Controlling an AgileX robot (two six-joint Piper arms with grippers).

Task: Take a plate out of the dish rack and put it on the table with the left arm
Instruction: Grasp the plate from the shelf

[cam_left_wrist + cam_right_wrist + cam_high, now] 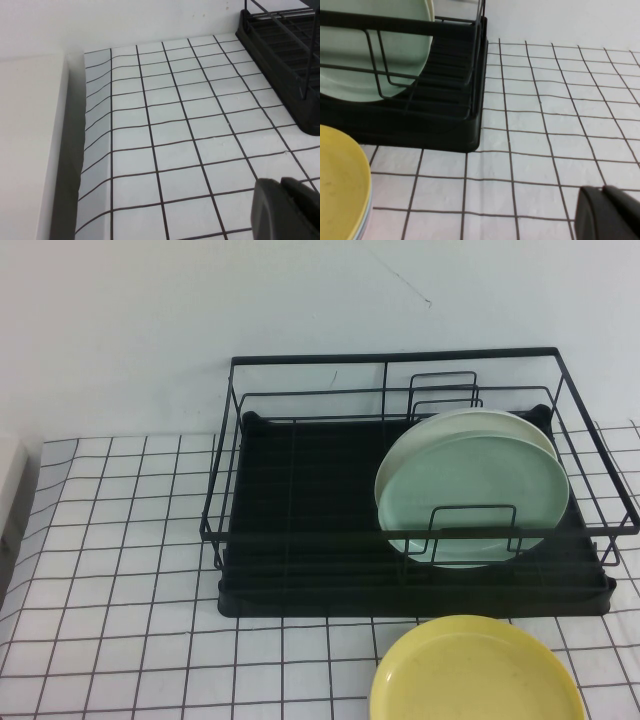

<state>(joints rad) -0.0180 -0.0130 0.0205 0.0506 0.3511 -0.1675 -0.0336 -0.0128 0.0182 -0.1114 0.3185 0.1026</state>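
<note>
I can read no writing on anything here. My left gripper (287,210) hangs low over the table (175,125), only a dark corner of it showing, so I cannot tell how its fingers stand. The dish rack (280,55) sits ahead of it and off to its right, with bare grid cloth between. My right gripper (610,212) hovers over the cloth too, its fingers equally unreadable. The rack's corner (470,125) lies ahead and to its left. The plate (475,495) stands on edge in the rack's right half, leaning against a cream plate (520,423) behind it. A yellow plate (478,672) lies flat in front of the rack.
</note>
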